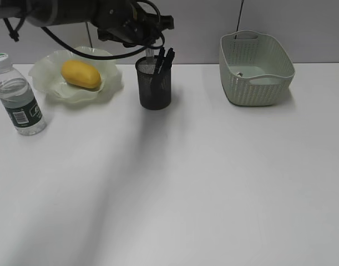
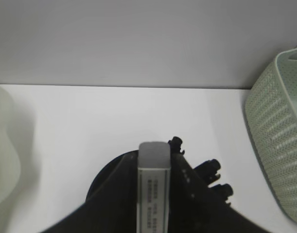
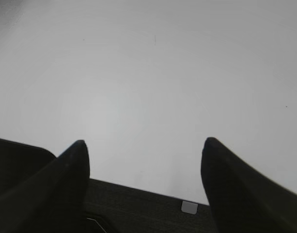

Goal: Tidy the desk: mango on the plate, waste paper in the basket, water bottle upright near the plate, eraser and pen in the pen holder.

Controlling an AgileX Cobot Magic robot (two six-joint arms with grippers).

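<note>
The mango [image 1: 80, 74] lies on the pale green plate [image 1: 111, 83] at the back left. Left of the plate, the water bottle [image 1: 16, 94] stands upright. My left gripper [image 1: 150, 49] hangs right over the black mesh pen holder [image 1: 154, 88], shut on the eraser [image 2: 154, 184], a white block in a printed sleeve that points down into the cup. Black pen ends [image 2: 214, 174] stick out of the holder beside it. My right gripper [image 3: 144, 145] is open over the bare white desk [image 3: 148, 73], holding nothing. Any waste paper in the basket [image 1: 257, 83] is too small to make out.
The basket stands at the back right, well apart from the pen holder. A grey wall runs close behind the desk. The left arm and its cables stretch in from the upper left above the plate. A dark strip shows under the right gripper's fingers.
</note>
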